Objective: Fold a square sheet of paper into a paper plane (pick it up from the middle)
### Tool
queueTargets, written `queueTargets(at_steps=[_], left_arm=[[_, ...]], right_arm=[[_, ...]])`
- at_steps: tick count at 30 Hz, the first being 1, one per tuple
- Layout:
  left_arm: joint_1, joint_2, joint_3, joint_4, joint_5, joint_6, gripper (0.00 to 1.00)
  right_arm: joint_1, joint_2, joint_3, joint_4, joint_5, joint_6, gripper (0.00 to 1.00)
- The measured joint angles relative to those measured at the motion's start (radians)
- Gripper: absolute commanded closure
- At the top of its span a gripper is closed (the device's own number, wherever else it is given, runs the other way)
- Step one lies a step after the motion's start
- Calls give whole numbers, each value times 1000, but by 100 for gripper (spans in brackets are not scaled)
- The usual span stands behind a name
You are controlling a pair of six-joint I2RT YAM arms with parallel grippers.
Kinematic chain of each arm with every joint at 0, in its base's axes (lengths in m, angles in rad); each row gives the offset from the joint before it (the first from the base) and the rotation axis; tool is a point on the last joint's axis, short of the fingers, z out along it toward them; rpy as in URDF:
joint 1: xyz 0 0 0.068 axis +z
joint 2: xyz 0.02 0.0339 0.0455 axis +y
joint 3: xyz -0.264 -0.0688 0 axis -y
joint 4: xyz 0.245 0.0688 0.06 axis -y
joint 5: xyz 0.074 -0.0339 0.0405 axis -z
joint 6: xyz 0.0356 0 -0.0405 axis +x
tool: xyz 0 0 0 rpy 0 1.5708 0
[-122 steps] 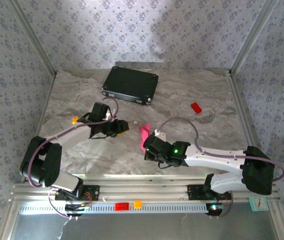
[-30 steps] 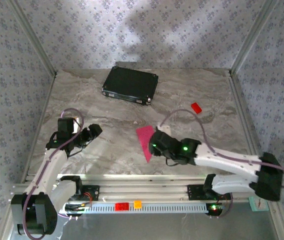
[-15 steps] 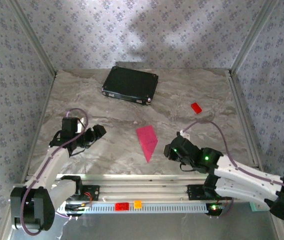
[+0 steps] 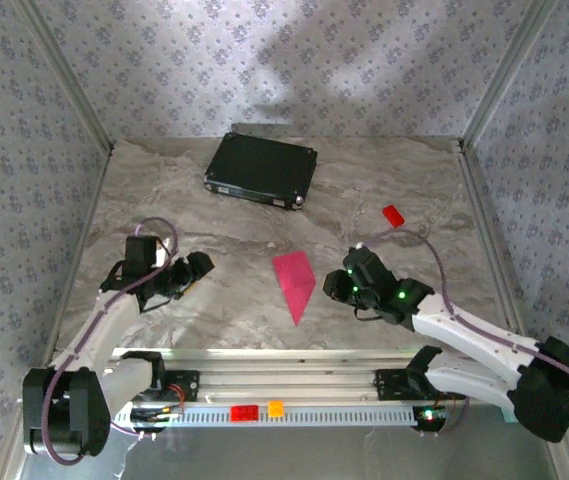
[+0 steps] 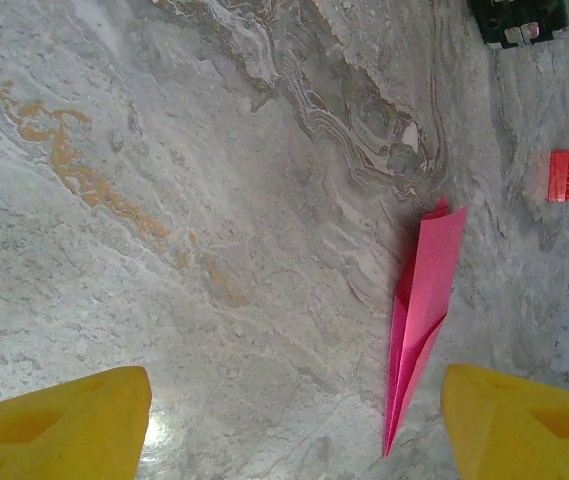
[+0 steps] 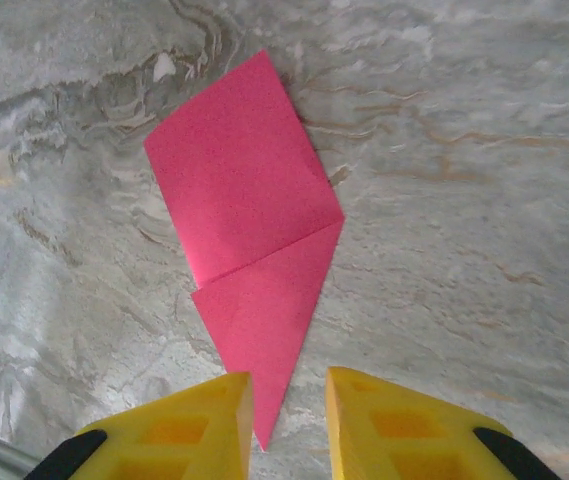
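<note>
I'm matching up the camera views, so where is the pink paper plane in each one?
Top external: paper plane just below centre, tip down.
Left wrist: paper plane right of centre, tip down.
Right wrist: paper plane central, tip down.
Landmark: red block, up and right of it in the first two.
</note>
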Motion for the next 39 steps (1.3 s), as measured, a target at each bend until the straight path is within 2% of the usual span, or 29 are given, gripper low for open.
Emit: queueTargets(at_steps=[6,15,22,27,32,39], left_arm=[[0,47,2,13,11,-3,26],[-3,115,56,14,30,1,27],[-12,179,104,11,38,1,31],[-32,257,164,6,53,0,35],[-48,317,235,-2,68,-10,40],[-68,410,293,-5,103,-14,57]], right_arm=[[-39,185,32,111,-143,-45,87],[-46,447,135,255,-293,-44,92],[-37,589,145,306,-315,18,91],[-2,634,155,343,-287,109,91],[39,649,115,481,-228,294,90],[147,682,120,581,-24,550,90]])
